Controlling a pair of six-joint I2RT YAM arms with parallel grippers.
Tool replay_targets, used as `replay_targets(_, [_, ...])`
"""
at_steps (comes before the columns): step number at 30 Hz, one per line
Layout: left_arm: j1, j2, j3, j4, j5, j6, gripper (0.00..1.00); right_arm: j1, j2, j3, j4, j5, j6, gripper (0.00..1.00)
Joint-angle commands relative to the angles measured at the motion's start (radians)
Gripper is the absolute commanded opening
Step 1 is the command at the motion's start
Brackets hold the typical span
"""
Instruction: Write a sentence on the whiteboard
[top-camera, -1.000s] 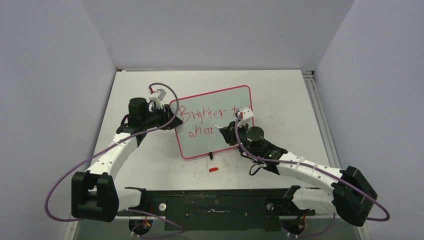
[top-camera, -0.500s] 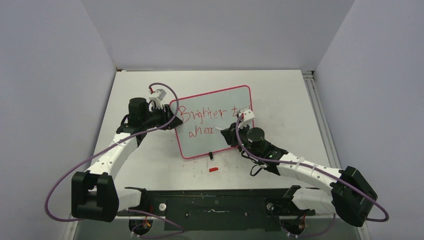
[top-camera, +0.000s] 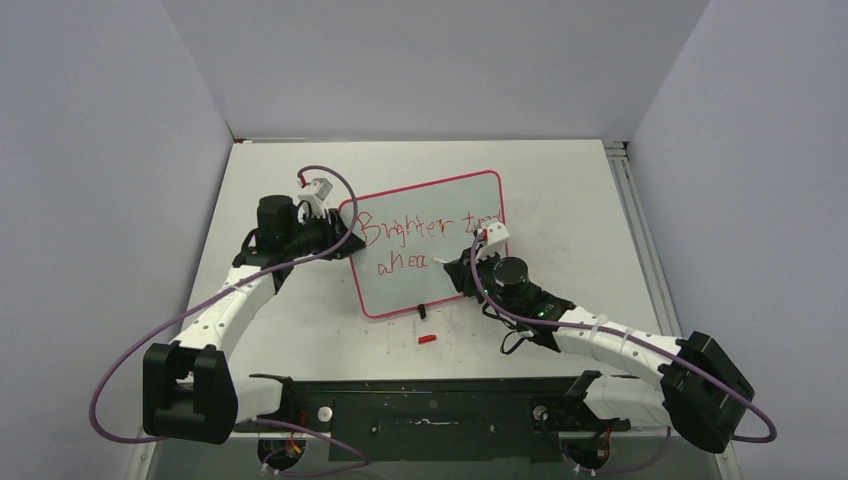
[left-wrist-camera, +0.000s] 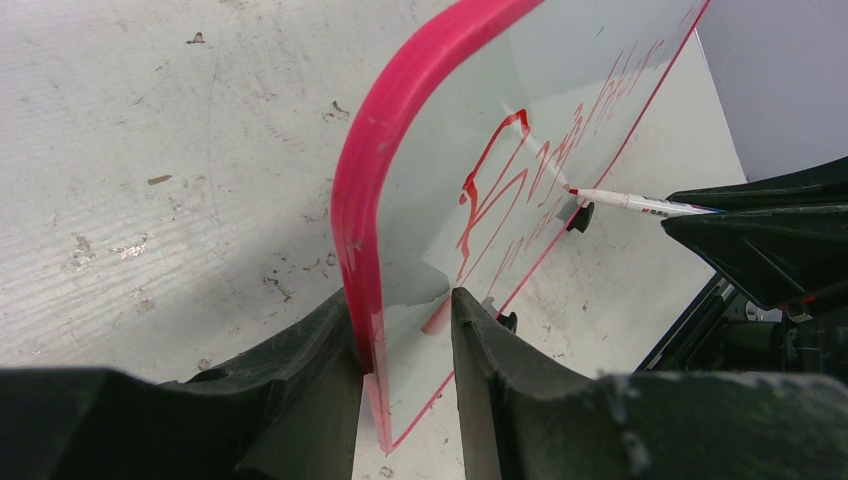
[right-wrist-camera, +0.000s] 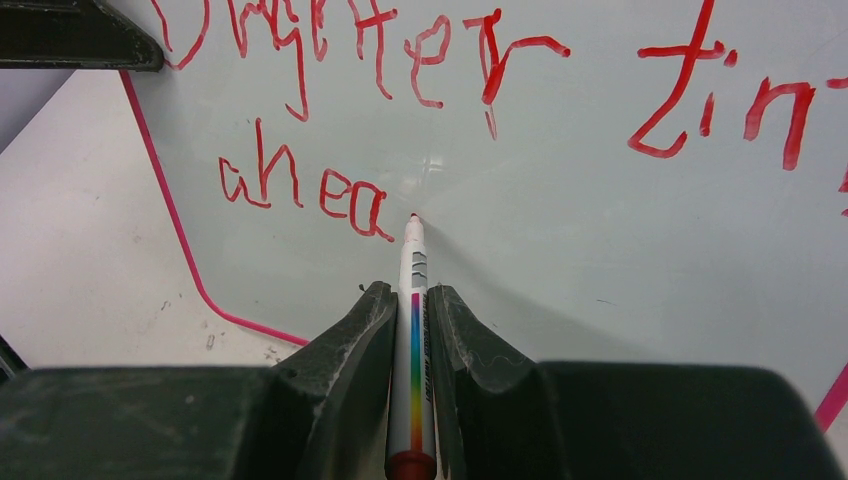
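- Grey walls close in a scuffed white table (top-camera: 580, 190).
- Left gripper (left-wrist-camera: 400, 310): jaws pinched on the pink-red left edge of the whiteboard (top-camera: 400, 290), which lies mid-table, skewed.
- Its face carries the sentence (top-camera: 405, 228) in red: "Brighter" and the start of another word above, "ahea" below.
- A small red piece (top-camera: 427, 339) lies on the table just beside the board's near edge.
- Right gripper (right-wrist-camera: 410, 292): jaws narrow, gripping a marker (right-wrist-camera: 413, 300), its tip at the board just right of the last "a".
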Motion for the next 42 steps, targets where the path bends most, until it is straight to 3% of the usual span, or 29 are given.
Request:
replay_targets(1, [0.002,-0.013,0.04,0.026,0.033,0.009,0.34,-0.011,0.008,0.006,0.078,0.022,0.002,0.05])
replay_targets(24, [0.002,-0.007,0.043,0.026,0.034,0.01,0.34,-0.009,0.023,-0.015,0.04,-0.038,0.008,0.05])
replay_targets(42, [0.002,-0.003,0.043,0.027,0.034,0.01,0.34,-0.012,-0.005,0.001,0.037,0.055,-0.002,0.05])
